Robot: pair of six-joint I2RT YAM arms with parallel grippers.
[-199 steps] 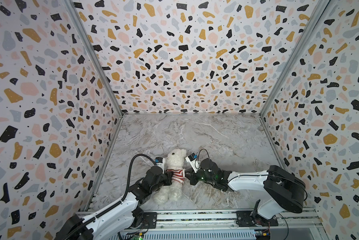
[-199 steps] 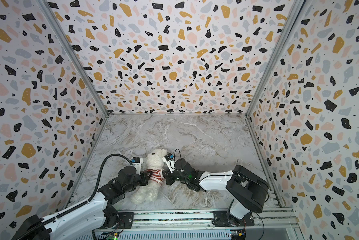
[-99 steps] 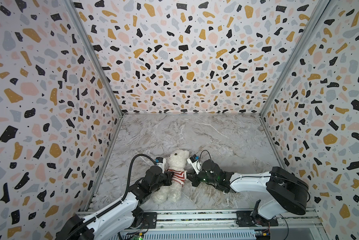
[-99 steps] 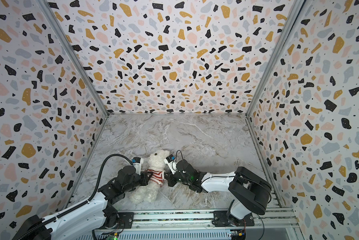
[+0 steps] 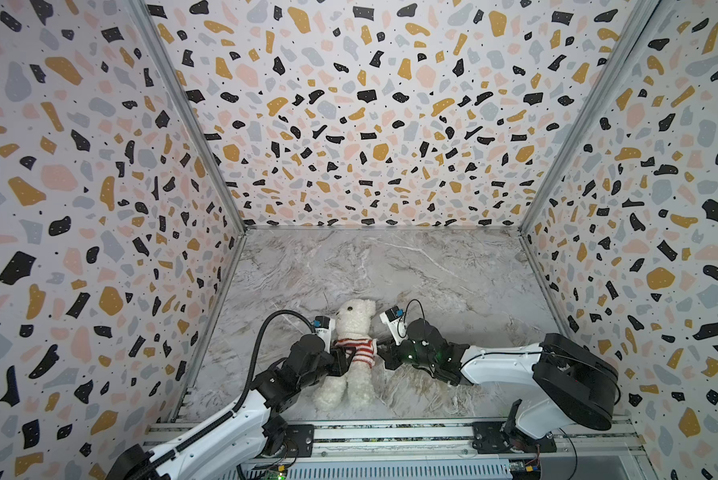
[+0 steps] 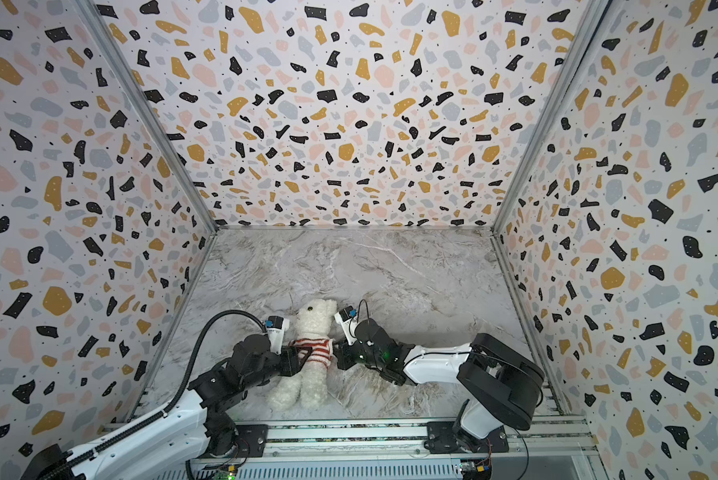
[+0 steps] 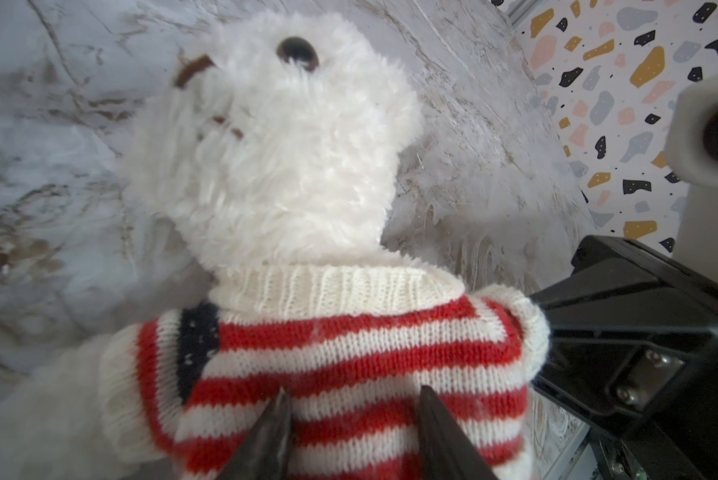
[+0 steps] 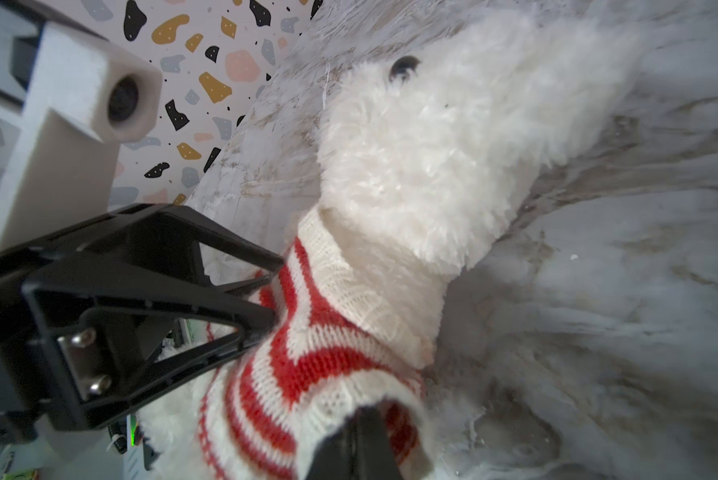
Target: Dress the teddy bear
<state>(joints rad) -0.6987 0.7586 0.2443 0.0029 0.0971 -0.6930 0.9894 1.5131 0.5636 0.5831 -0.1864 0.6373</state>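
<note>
The cream-white teddy bear (image 5: 354, 319) (image 6: 312, 320) lies on its back on the marble floor, head toward the back wall. A red-and-white striped sweater (image 5: 356, 353) (image 6: 315, 351) covers its chest. My left gripper (image 5: 344, 360) (image 6: 304, 357) is at the sweater's left side. In the left wrist view its fingers stand apart, open, against the stripes of the sweater (image 7: 349, 345). My right gripper (image 5: 380, 353) (image 6: 337, 353) is at the other side. In the right wrist view the right gripper (image 8: 365, 413) is shut on the sweater's white cuff edge (image 8: 340, 399).
Terrazzo-patterned walls (image 5: 370, 124) close the cell on three sides. An aluminium rail (image 5: 390, 436) with both arm bases runs along the front. The left arm's black cable (image 5: 266, 332) loops up beside the bear. Bare marble floor (image 5: 390, 266) lies behind the bear.
My left gripper's jaws have come apart from shut on the sweater. The bear and my right gripper have hardly moved.
</note>
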